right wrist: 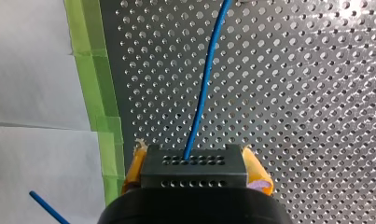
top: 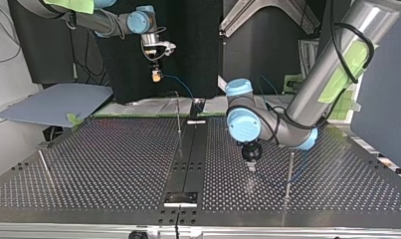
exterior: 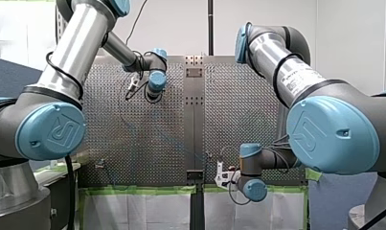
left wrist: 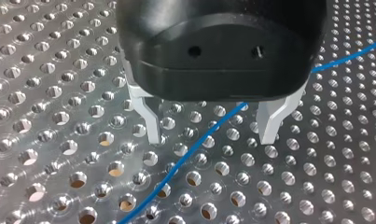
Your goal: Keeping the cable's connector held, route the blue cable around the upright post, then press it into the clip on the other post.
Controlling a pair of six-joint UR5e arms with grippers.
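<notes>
The robot's right arm [top: 96, 21] has its jaws clamped on the cable's black connector [right wrist: 193, 170], with a yellow pad [right wrist: 135, 165] showing on each side of the block. In the top view the connector hangs above the counter's far edge, left of centre. From it the blue cable [right wrist: 204, 88] runs ahead over the perforated counter [right wrist: 293, 93], beside the strip of green tape [right wrist: 99, 93] along the counter's edge.

The left arm [top: 337, 50] reaches low over the counter with its jaws apart. Its metal fingers [left wrist: 150, 123] straddle the cable, which passes between them without touching either.

In the top view one thin upright post [top: 178, 112] stands by the dark centre strip, and a second post [top: 289, 172] stands near the left arm's jaws. Whether the cable touches either post cannot be told.
</notes>
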